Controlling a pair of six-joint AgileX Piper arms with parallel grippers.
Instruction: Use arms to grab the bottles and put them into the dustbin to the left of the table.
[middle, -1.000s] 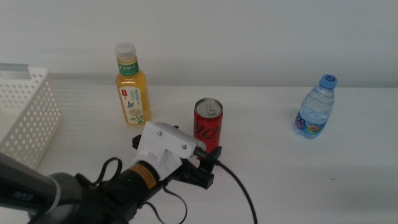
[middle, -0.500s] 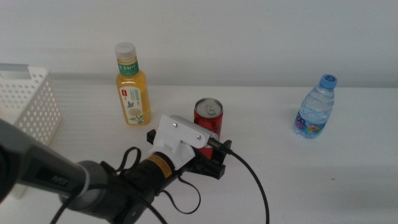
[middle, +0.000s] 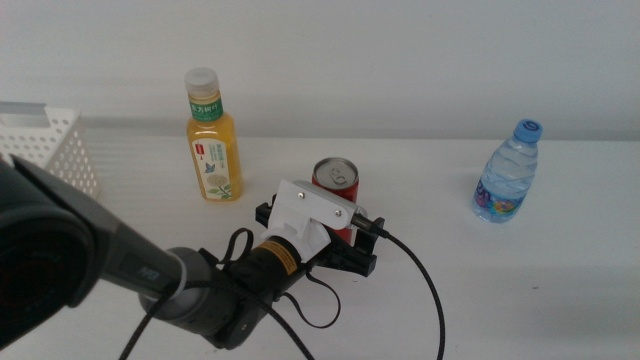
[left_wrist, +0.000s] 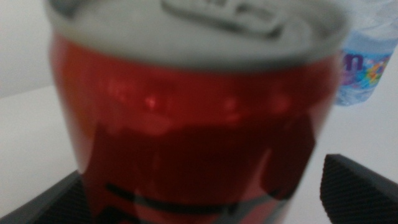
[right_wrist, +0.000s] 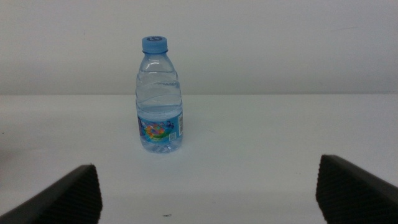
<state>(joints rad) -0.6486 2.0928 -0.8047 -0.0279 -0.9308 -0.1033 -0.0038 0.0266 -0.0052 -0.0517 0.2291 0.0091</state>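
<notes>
- At table centre, red can (middle: 336, 190) upright, left gripper (middle: 345, 243) pressed in from near side, jaws spread to both flanks, not yet clamped.
- Fills left wrist view, can (left_wrist: 193, 118) sits between the two open jaws, very close, maybe touching the palm; contact not clear.
- Risk: pushing further forward could tip or slide the can away toward far side before jaws close.
- Risk: thin can wall may dent or slip if squeezed off-centre.
- Risk: trailing black cable (middle: 420, 290) on table (middle: 520, 290) could snag on the swing left.
- Dustbin (middle: 45, 150) at far left edge, well apart from can; long carry, passes near orange-drink bottle (middle: 212, 135).
- Right gripper (right_wrist: 205, 199) waits, jaws wide apart, empty, facing water bottle (right_wrist: 160, 96) well ahead; same bottle (middle: 508, 172) at right of table.
</notes>
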